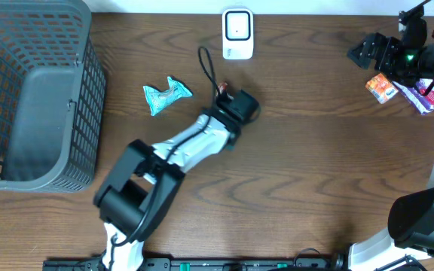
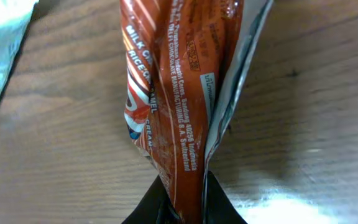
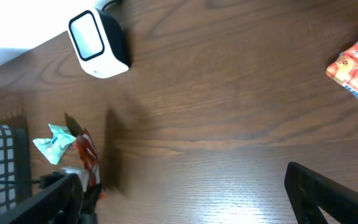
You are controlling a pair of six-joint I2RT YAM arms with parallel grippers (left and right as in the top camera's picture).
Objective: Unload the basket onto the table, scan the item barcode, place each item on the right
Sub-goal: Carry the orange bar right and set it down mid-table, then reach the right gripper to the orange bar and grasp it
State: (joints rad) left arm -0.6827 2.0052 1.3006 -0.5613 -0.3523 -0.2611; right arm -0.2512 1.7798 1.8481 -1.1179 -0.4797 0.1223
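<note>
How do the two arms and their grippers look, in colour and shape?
Both arms have black joint housings and white links. A black cable runs along the left arm. The right arm shows a green light near its wrist. The left gripper and right gripper are black.

dark wood-grain table (image 1: 315, 173), white wall strip beyond far edge.
</note>
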